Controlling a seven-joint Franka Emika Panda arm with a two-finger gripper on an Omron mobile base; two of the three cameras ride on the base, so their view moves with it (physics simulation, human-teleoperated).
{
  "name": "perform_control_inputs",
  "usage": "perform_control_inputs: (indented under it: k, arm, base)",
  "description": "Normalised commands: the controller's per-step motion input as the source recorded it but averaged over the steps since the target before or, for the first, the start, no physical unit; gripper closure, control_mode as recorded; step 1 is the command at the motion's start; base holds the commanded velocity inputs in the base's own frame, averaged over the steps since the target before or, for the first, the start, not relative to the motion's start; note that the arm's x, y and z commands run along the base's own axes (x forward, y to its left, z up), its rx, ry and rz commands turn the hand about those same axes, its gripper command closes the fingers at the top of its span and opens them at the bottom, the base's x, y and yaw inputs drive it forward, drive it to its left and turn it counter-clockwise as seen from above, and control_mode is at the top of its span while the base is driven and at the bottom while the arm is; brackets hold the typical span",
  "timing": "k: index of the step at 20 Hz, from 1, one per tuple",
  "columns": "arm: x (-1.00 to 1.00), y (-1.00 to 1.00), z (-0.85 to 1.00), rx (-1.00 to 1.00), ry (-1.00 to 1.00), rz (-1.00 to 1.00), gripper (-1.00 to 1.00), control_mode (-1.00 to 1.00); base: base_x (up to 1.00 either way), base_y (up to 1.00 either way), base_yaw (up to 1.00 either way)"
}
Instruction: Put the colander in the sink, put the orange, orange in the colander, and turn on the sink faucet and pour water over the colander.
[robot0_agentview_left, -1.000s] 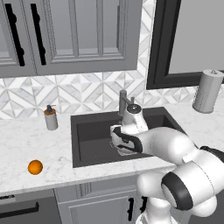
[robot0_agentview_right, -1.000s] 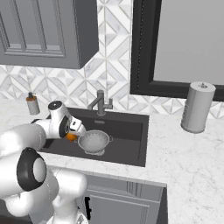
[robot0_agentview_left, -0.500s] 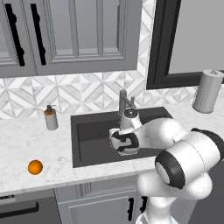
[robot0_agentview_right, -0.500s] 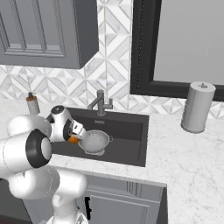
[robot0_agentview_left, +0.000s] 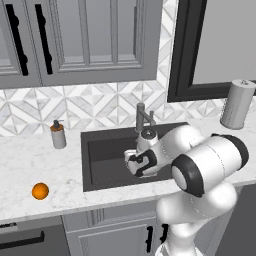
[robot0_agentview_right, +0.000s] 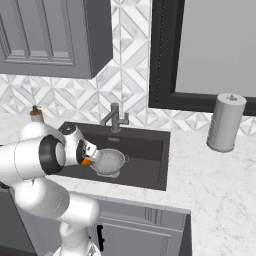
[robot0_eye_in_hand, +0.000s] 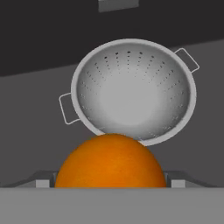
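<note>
I see my gripper (robot0_eye_in_hand: 110, 186) clamped on a round bright orange fruit (robot0_eye_in_hand: 110, 162) above the dark charcoal sink (robot0_agentview_right: 150, 165), just beside the empty perforated silvery colander (robot0_eye_in_hand: 133, 92) on its floor.

Colander (robot0_eye_in_hand: 133, 92): silvery-grey metal, dotted w/ rows of small dark holes. Sink (robot0_agentview_left: 102, 155): dark charcoal. Orange (robot0_eye_in_hand: 110, 162) btwn the finger tips: bright orange; 2nd orange (robot0_agentview_left: 40, 191) on counter: same colour. Faucet (robot0_agentview_right: 115, 118): grey. Counter (robot0_agentview_left: 30, 160): white marble w/ faint grey veins. Backsplash (robot0_agentview_left: 95, 102): white-grey triangle tile pattern. Cabinets (robot0_agentview_left: 85, 37): grey, black handles. Paper towel roll (robot0_agentview_right: 226, 122): pale grey.
</note>
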Motion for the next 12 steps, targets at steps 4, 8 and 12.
perform_control_inputs:
  k: [4,8,12]
  arm:
    - [0.17,-0.03,0.00,0.00,0.00,0.00,1.00,-1.00]
    - [0.22,-0.02,-0.02,0.00,0.00,0.00,1.00,-1.00]
    - [0.16,0.00,-0.15,0.00,0.00,0.00,1.00,-1.00]
  base:
    - [0.00,0.00,0.00]
    - [0.00,0.00,0.00]
    - [0.00,0.00,0.00]
